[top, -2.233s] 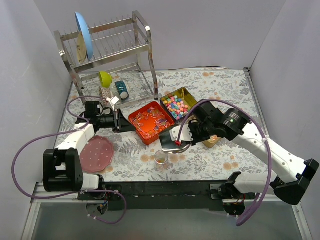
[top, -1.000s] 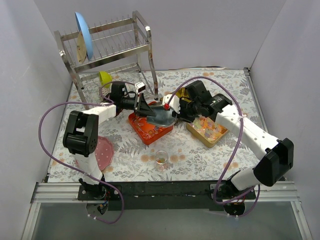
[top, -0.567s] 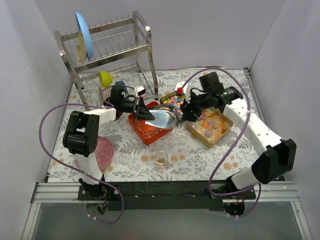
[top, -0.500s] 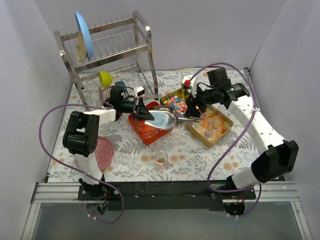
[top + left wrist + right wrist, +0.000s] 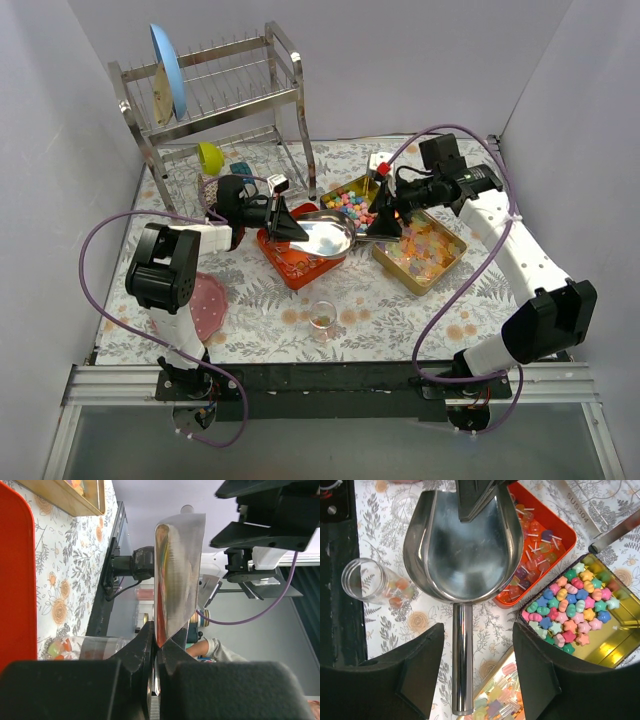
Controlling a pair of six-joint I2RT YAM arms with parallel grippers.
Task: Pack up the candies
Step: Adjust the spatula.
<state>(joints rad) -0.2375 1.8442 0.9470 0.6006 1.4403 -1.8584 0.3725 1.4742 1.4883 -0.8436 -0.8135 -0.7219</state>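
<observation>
My left gripper is shut on the front rim of an empty steel scoop and holds it over the red tray of clear-wrapped candies. In the left wrist view the gripper pinches the scoop edge-on. My right gripper is open above the scoop's handle, which shows between its fingers untouched. Pastel pellets fill one gold tin. Jellies fill the other gold tin. A small clear jar holds a few candies.
A steel dish rack stands at the back left with a blue plate and a yellow-green cup. A pink plate lies at the front left. Purple cables loop round both arms.
My right gripper carried the scoop from near the jar to the left gripper, which took its rim. The right gripper then let go and drew back over the handle.
</observation>
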